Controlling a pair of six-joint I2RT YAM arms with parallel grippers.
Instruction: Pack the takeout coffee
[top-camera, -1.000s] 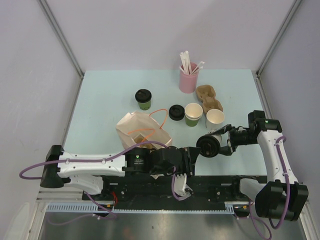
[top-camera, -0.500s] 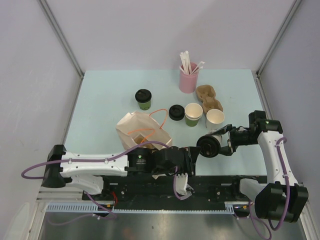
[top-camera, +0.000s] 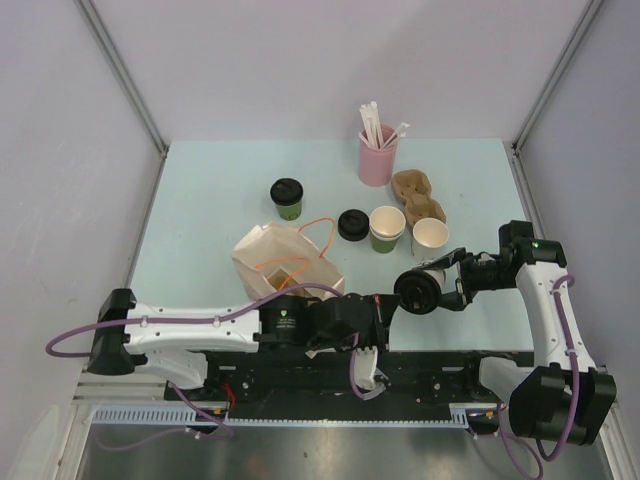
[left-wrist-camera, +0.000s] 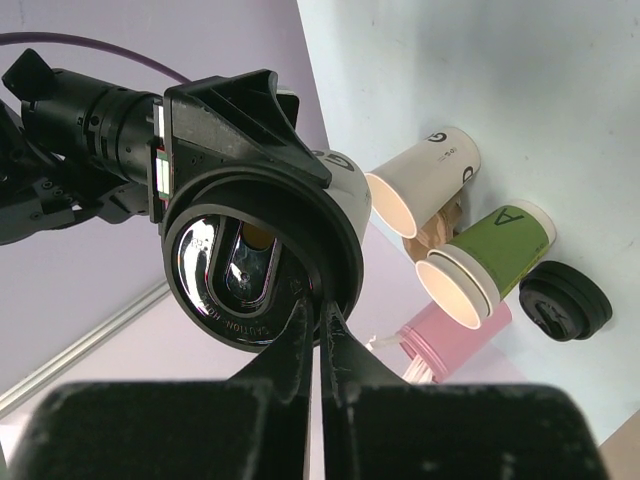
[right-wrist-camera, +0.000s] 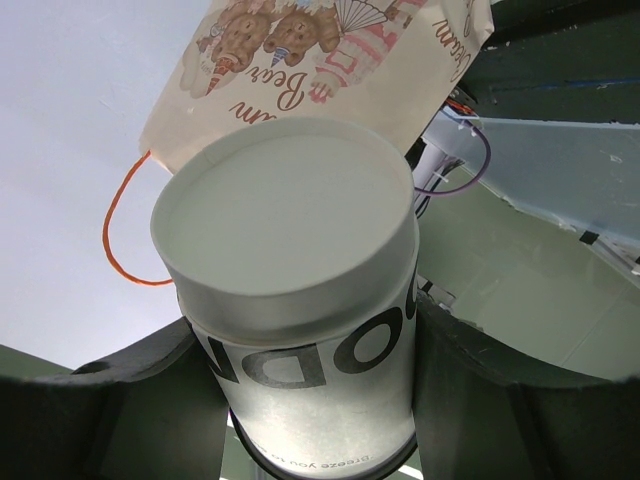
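Note:
My right gripper (top-camera: 436, 284) grips a white cup with dark lettering (right-wrist-camera: 300, 330), held sideways above the table's near edge. Its black lid (top-camera: 413, 292) faces left. My left gripper (top-camera: 386, 306) is shut, and its fingertips (left-wrist-camera: 305, 320) rest against the lower rim of that lid (left-wrist-camera: 255, 265). Whether they pinch the rim I cannot tell. A green cup with a black lid (top-camera: 287, 198) stands upright further back on the table, left of centre.
A printed paper bag (top-camera: 285, 262) with orange handles stands just left of the grippers. Behind are a loose black lid (top-camera: 353, 224), an open green cup (top-camera: 387, 228), an open white cup (top-camera: 431, 235), a cardboard carrier (top-camera: 416, 194) and a pink cup of straws (top-camera: 377, 155).
The left jaws have closed from partly open to shut at the lid's rim, and the left arm has crept slightly right. The right arm holds still with the cup.

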